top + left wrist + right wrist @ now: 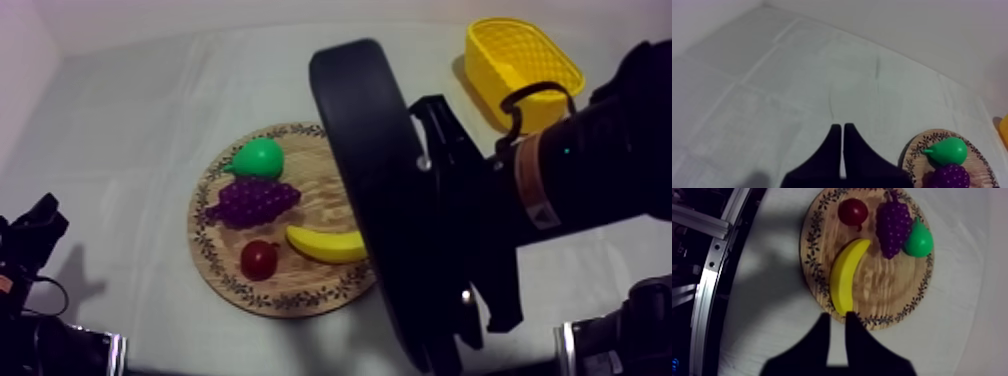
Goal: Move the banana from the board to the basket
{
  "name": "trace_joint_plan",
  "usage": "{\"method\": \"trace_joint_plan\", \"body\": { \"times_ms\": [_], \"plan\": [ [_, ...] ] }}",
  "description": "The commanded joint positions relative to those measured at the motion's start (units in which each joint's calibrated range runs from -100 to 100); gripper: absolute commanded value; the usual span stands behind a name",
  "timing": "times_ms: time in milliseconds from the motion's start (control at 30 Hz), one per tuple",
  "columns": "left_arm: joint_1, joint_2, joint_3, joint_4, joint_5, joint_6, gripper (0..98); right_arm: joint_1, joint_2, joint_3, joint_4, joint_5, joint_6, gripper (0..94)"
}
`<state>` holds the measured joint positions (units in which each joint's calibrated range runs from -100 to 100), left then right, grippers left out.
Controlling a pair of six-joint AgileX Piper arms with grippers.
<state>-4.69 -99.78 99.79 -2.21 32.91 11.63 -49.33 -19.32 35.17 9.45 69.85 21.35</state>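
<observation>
The yellow banana (325, 245) lies on the round wooden board (215, 270), beside a small red fruit (259, 259), purple grapes (250, 200) and a green pear (258, 158). My right arm (400, 200) reaches over the board's right side and hides part of it. In the right wrist view my right gripper (837, 319) is slightly open well above the near end of the banana (845, 275), with nothing between its fingers. My left gripper (843, 132) is shut on nothing, over bare cloth to the left of the board (917, 150). The yellow basket (520, 60) stands at the back right.
Beyond the table's edge near the board (887, 288) run metal frame rails (717, 263). Wide bare cloth (797, 75) stretches in front of my left gripper. My left arm (30, 235) rests low at the left edge of the top view.
</observation>
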Motion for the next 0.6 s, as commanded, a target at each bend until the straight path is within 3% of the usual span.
{"method": "trace_joint_plan", "body": {
  "times_ms": [0, 100, 233, 567],
  "plan": [
    [0.02, -0.05, -0.01, 0.03, -0.01, 0.02, 0.1, 0.16, -0.10, 0.28, -0.09, -0.80, -0.10, 41.1],
    [0.02, -0.05, -0.01, 0.03, -0.01, 0.00, 0.1, 0.43, -0.21, 0.55, -0.47, -0.96, 0.37, 56.4],
    [0.02, -0.05, -0.01, 0.03, -0.01, 0.01, 0.1, 0.56, -0.51, 0.23, -0.96, -0.87, 1.13, 66.5],
    [0.02, -0.05, -0.01, 0.03, -0.01, -0.02, 0.1, 0.85, -0.93, -0.02, -0.77, -2.53, 1.55, 69.6]
  ]
}}
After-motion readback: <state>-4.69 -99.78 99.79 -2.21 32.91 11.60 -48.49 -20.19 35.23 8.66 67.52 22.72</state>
